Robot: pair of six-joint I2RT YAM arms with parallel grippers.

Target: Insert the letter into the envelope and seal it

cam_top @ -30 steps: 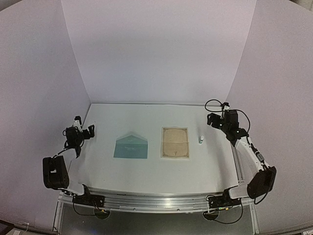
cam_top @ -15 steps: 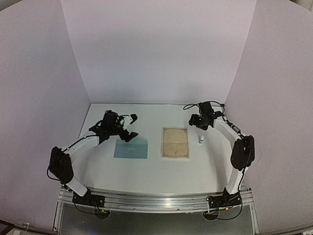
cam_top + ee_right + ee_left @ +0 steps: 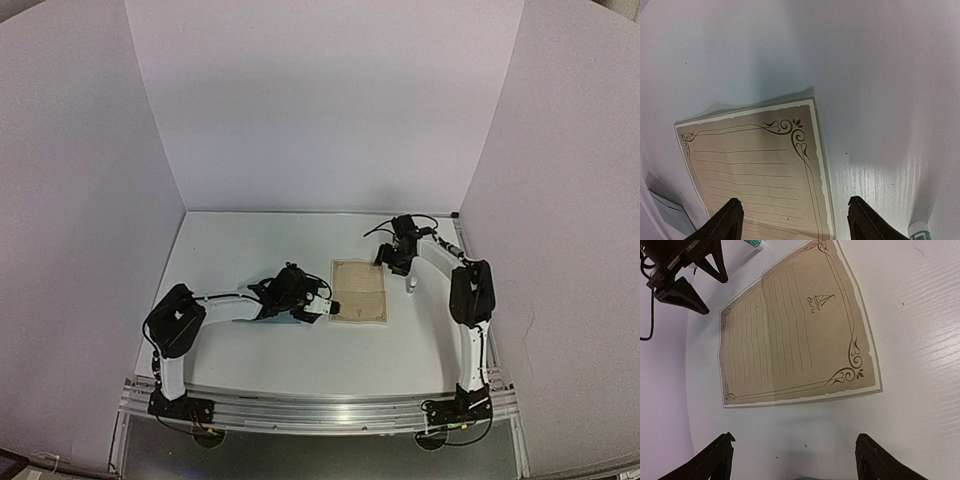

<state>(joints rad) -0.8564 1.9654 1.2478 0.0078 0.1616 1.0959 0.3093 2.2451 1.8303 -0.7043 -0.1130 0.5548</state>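
The tan letter with its dark ornamental border lies flat on the white table. My left arm stretches across the teal envelope and hides most of it. My left gripper hovers open just short of the letter's left edge, nothing between its fingers. My right gripper is open just off the letter's far right corner, with its fingertips pointing toward it. In the left wrist view the left gripper faces bare table, and the right gripper points at the sheet's corner from just off it.
A small white glue stick with a green label stands just right of the letter, close to my right gripper, and shows as well at the right wrist view's corner. White walls enclose the table on three sides.
My left arm swung right from the table's left side, over the envelope, to the letter's left edge. My right arm came in from the right to the letter's far right corner.
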